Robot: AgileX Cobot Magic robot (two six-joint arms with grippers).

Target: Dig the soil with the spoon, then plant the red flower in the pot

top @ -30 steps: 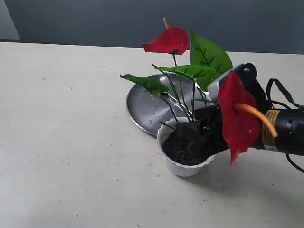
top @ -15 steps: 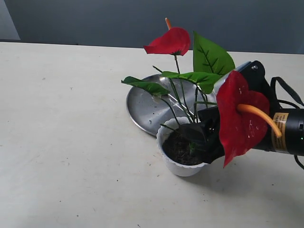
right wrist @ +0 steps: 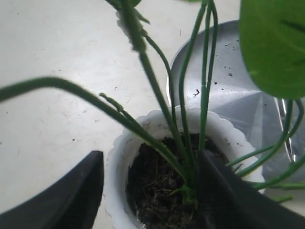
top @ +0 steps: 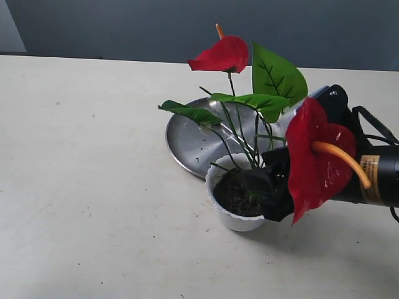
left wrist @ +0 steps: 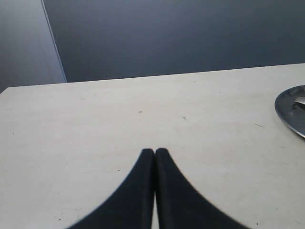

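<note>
flower spot: red flower (top: pixel 249 93) standing in the pot (top: pixel 235 218), stems (right wrist: pixel 183 119) bunched together and going down into the soil (right wrist: pixel 152 186). Dark stub base not visible, probably buried already.

pot spot: on the table (top: pixel 93 187), just in front of the steel plate (top: pixel 193 134), rim touching or near enough to its edge.

right claw: right gripper (right wrist: pixel 147 181) spread wide around the pot, one finger outside the white wall, the other down inside by the stems. Nothing pinched, stems sitting loose beside that inner finger.

left claw: left gripper (left wrist: pixel 155 157) closed tight, tips pressed together, holding nothing, hovering over bare table well away from the pot.

spoon: thin shiny strip on the plate in the right wrist view, maybe the handle, honestly can't tell.

how it handles: sprig looks super light and top-heavy, thin bendy stems, big floppy leaves and blooms up high. Likely to tip if the soil isn't packed around the base. Soil crumbly, not much grip on a plastic stub.

where to grab: low on the stem bundle, right above the soil, where all stems meet. Never by a leaf or a bloom, those would just bend.

pot itself: small light plastic, probably slides easily if bumped.

progress guess: planting looks nearly done, just needs letting go cleanly.
</note>
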